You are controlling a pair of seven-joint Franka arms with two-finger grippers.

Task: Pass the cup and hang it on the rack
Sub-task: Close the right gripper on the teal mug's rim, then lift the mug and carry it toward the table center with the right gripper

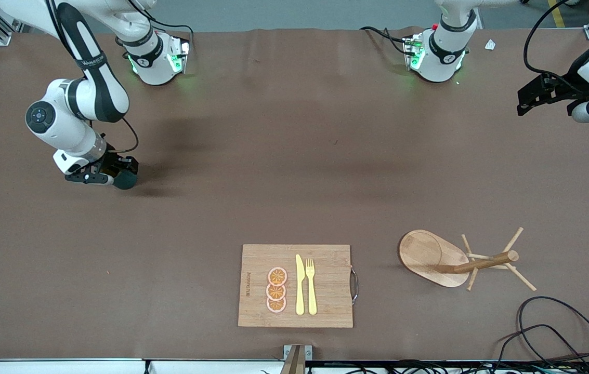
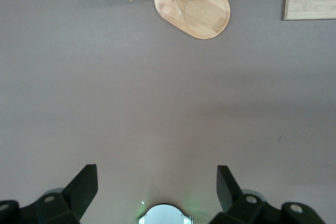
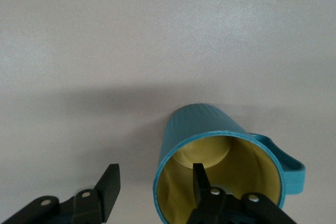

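The teal-green cup [image 1: 126, 180] sits on the table toward the right arm's end. In the right wrist view the cup [image 3: 199, 129] shows its yellowish inside and its side handle. My right gripper [image 1: 115, 175] is open at the cup's rim; in the right wrist view [image 3: 156, 177] one finger is inside the cup and the other is outside its wall, apart from it. The wooden rack [image 1: 432, 255] with its oval base, post and pegs stands near the front camera toward the left arm's end; it also shows in the left wrist view [image 2: 202, 11]. My left gripper [image 1: 525, 103] [image 2: 157, 178] is open and empty, waiting above the table's edge.
A bamboo cutting board [image 1: 325, 306] with a yellow knife, a fork and three orange slices lies near the front edge, beside the rack. Black cables [image 1: 544, 327] lie at the front corner near the rack. Both arm bases stand along the back edge.
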